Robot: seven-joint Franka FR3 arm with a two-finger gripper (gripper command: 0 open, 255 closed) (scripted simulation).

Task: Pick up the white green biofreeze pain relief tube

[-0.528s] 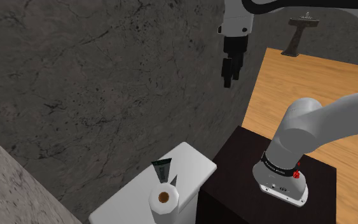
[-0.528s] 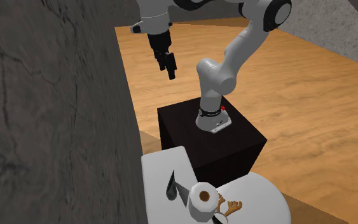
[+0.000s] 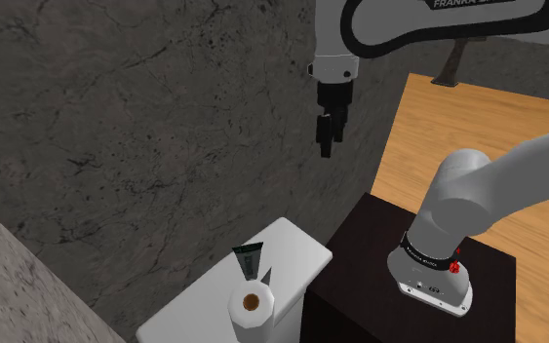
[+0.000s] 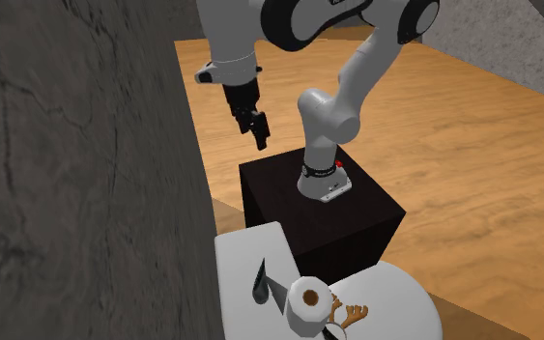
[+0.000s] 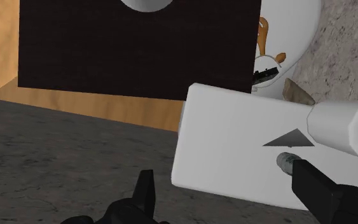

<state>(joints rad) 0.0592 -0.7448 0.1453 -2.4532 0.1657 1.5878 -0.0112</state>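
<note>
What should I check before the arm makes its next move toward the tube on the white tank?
1. Opening: ok, the fingers stand apart in the wrist view.
2. Target found: ok, the dark tube stands upright on the white tank.
3. Position: not ok, the gripper hangs high beside the stone wall, not over the tube.
4. Room beside the tube: cannot tell, the paper roll stands very close.
5. Grasp: not ok, the fingers clasp nothing.
</note>
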